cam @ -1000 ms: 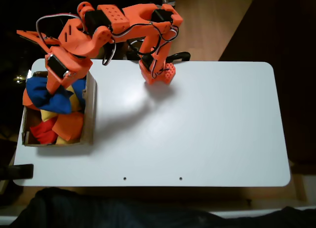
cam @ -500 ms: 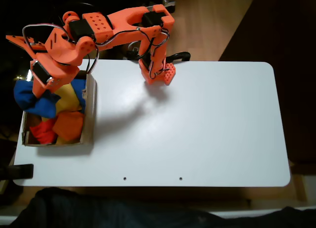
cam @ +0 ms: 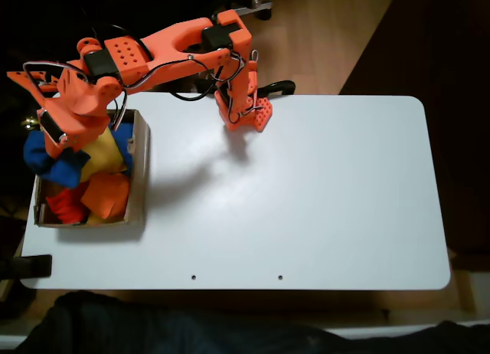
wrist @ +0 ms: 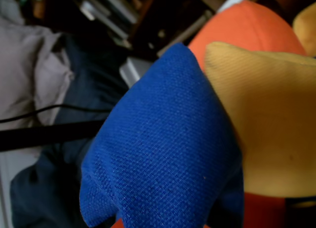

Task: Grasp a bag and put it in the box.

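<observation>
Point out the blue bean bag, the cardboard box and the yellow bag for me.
blue bean bag point(cam: 47, 158), fixed view, on its left lobe overhanging the box edge.
cardboard box point(cam: 140, 170), fixed view, on the right-hand wall.
yellow bag point(wrist: 269, 124), wrist view, on its broad face right of the blue one.

In the fixed view the orange arm point(cam: 164, 47) rises from its base point(cam: 245, 113) at the worktop's far edge and stretches out to the left. Its wrist bends down at the far left, ending in the gripper point(cam: 57, 143). The fingers are hidden from above, so whether they are closed cannot be told.
</observation>
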Controlling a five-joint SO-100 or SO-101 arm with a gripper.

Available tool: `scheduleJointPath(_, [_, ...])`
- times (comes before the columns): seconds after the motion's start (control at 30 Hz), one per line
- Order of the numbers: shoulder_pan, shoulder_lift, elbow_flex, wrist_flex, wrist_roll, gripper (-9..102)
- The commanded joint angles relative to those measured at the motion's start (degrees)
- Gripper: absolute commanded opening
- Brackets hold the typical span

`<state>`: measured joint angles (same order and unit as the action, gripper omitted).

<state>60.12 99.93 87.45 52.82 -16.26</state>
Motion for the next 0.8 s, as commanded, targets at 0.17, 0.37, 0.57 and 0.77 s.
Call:
scheduleJointPath(0.17, [1.0, -1.8, -6.5, -1.9, 0.6, 0])
scheduleJointPath(0.37, [1.1, -3.3, -7.0, -1.9, 0.7, 0])
scheduleJointPath(0.57, [1.1, -3.3, -7.0, -1.2, -0.6, 1])
scheduleJointPath(0.77, [1.1, -3.1, -6.5, -0.1, -1.1, 6])
